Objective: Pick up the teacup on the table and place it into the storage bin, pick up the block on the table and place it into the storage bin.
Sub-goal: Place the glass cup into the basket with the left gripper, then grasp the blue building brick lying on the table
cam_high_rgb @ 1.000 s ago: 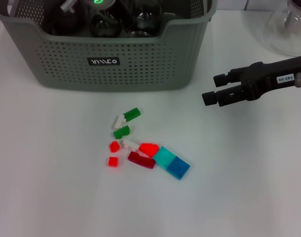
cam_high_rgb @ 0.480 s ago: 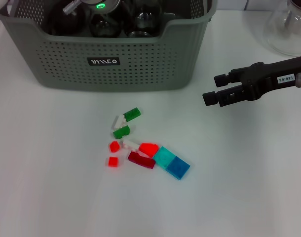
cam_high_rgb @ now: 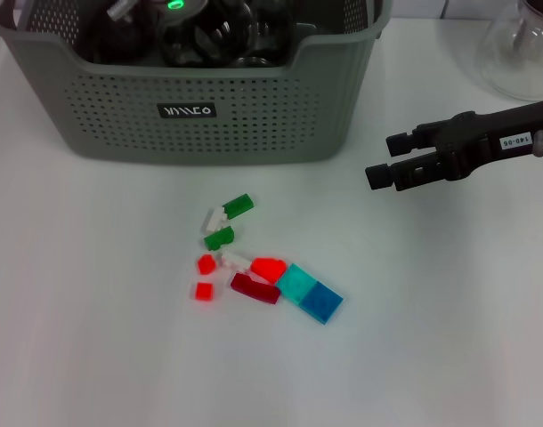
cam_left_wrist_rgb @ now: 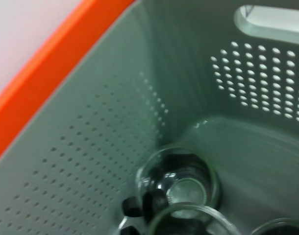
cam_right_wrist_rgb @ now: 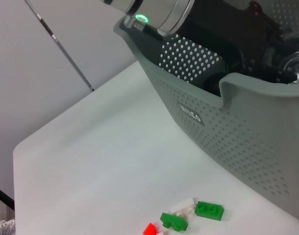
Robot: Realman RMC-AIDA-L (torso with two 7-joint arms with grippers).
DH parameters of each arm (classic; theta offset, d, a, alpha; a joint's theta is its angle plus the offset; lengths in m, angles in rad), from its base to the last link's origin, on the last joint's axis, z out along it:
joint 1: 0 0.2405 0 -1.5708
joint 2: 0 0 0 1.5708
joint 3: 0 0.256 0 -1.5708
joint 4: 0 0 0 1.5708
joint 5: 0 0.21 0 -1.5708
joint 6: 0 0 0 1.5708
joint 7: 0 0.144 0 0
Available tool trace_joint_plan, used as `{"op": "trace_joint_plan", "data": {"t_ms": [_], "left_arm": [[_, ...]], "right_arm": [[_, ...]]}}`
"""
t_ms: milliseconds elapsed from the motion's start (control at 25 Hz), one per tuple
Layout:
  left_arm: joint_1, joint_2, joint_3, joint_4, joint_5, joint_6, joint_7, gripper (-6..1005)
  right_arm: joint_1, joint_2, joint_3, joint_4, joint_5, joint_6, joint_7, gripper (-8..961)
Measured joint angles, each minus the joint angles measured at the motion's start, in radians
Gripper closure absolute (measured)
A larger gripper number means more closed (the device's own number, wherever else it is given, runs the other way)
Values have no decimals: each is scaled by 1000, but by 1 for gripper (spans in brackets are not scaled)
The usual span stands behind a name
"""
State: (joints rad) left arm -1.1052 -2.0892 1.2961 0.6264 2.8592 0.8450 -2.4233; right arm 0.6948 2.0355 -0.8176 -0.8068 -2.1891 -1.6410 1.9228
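The grey-green storage bin (cam_high_rgb: 254, 116) stands at the table's far side. My left arm, marked by a green light (cam_high_rgb: 174, 4), reaches down into it; its gripper is hidden among dark shapes. The left wrist view looks at the bin's perforated wall (cam_left_wrist_rgb: 90, 147) and a clear glass teacup (cam_left_wrist_rgb: 181, 183) on the bin's floor. Small blocks lie in front of the bin: green (cam_high_rgb: 239, 205), dark red (cam_high_rgb: 255, 288), cyan (cam_high_rgb: 297, 282), blue (cam_high_rgb: 322, 302). My right gripper (cam_high_rgb: 384, 160) hovers open and empty, to the right of the bin and beyond the blocks.
A clear glass vessel (cam_high_rgb: 521, 53) stands at the far right of the table. An orange band (cam_left_wrist_rgb: 41, 73) runs outside the bin's rim. The right wrist view shows the bin's dipped rim (cam_right_wrist_rgb: 247, 83) and two green blocks (cam_right_wrist_rgb: 210, 210) on white table.
The left arm has shifted slightly inside the bin, its green light moving a little. The right arm and the blocks have stayed put.
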Motion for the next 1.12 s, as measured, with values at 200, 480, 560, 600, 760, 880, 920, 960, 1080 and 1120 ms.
{"op": "trace_joint_plan", "data": {"t_ms": [200,480,560,600,760,880,920,960,1080,1120], "left_arm": [[81,4,-16,196,0,96,-6,526],[227,0,-119,605,-1,312,-9,236],[258,-9,-176,715,-5,373,-5,185],[275,-16,-208,770,-18,405,0,173],[344,-35,-355,949,-209,554,68,138],[410,-33,-459,998,-507,717,163,139],[442,-33,-484,990,-626,779,211,140],[472,-34,-497,971,-725,827,261,140],[563,-51,-506,891,-960,937,433,141],[591,-59,-503,858,-1021,972,504,141]], "right_arm": [[-2,0,0,0,2,-3,0,54],[-3,-3,0,-3,3,-13,-6,54],[-2,-4,0,-5,3,-19,-6,55],[-2,-5,0,-6,3,-24,-7,55],[-1,-15,-4,-8,4,-47,-10,55],[1,-18,-3,-10,4,-69,-26,55],[2,-20,-2,-10,4,-77,-33,56],[3,-21,-2,-10,4,-83,-39,56],[3,-25,-5,-11,4,-95,-50,56],[3,-26,-7,-11,4,-101,-54,56]]}}
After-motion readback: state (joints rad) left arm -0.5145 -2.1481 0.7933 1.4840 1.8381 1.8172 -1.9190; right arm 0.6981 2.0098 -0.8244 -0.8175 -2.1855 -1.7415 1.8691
